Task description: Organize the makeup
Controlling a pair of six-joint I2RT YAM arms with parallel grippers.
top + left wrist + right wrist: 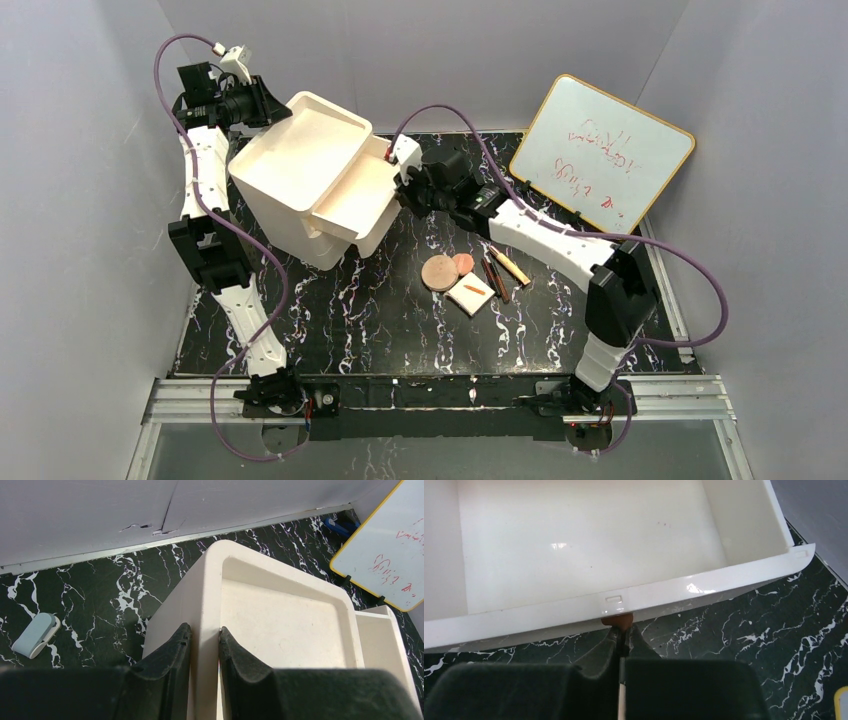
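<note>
The makeup lies on the black marble table right of centre: a large tan disc [438,272], a small red disc [463,263], a white square pad with an orange mark [470,295] and thin brown, red and yellow sticks [500,272]. The cream drawer box [290,175] stands at the back left, its top drawer [352,200] pulled out. My left gripper [268,108] is shut on the box's top rim [205,610], one finger on each side. My right gripper [406,190] is shut on the drawer's brown knob [618,620]. The open drawer [589,540] is empty.
A yellow-framed whiteboard [601,152] leans at the back right; it also shows in the left wrist view [385,550]. A small pale blue and white object [36,635] lies on the table behind the box. A blue item [339,527] lies by the back wall.
</note>
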